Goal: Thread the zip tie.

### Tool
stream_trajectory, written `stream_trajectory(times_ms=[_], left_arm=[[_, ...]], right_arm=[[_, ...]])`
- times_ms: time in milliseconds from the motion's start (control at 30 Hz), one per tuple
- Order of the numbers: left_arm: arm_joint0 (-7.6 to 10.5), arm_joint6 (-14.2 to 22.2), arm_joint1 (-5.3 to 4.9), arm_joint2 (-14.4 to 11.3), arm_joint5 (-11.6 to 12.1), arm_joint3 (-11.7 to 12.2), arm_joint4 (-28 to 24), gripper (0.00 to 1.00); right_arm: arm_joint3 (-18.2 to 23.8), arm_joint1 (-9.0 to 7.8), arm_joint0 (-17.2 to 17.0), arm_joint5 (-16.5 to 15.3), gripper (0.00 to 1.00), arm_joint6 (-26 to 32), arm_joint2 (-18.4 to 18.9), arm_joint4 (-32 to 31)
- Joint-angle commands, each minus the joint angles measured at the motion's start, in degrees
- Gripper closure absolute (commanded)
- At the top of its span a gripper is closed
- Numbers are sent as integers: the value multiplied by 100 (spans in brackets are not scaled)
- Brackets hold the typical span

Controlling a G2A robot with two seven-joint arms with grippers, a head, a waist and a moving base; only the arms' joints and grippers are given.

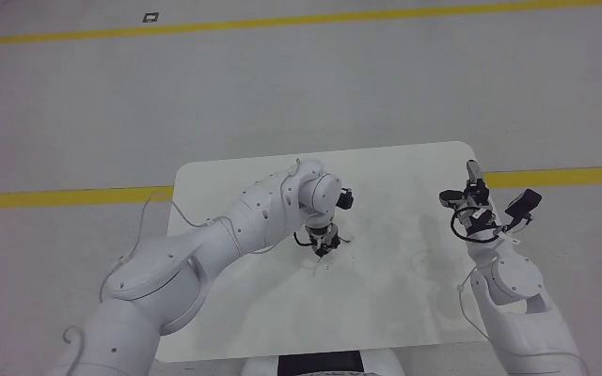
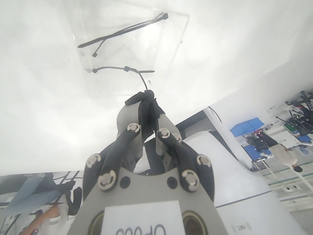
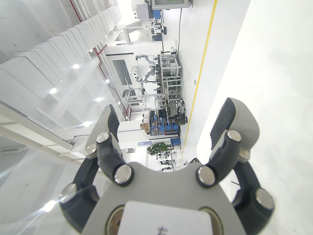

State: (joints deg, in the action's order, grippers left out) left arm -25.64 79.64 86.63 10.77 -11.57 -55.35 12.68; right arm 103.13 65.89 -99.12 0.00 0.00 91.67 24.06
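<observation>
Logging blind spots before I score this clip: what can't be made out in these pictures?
Left wrist view: the zip tie end held in the left gripper is hidden by its pads.
Left wrist view: whether the strap passes through the locking head is too small to tell.
Top view: the zip tie is too small, under the left gripper.

The left pincer [image 1: 324, 242] points down over the white table [image 1: 404, 282]; the right pincer [image 1: 461, 186] hovers at its edge.
</observation>
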Motion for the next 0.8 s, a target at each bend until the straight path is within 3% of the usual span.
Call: stream_trajectory(times_ms=[0, 267, 767], left_arm=[[46, 0, -65, -62, 15, -65, -131, 100], [114, 0, -381, 11, 211, -382, -497, 100], [-266, -401, -976, 637, 444, -1154, -762, 100]], right_arm=[[0, 0, 0, 0, 0, 0, 0, 0], [0, 0, 0, 0, 0, 0, 0, 0], [0, 0, 0, 0, 0, 0, 0, 0]])
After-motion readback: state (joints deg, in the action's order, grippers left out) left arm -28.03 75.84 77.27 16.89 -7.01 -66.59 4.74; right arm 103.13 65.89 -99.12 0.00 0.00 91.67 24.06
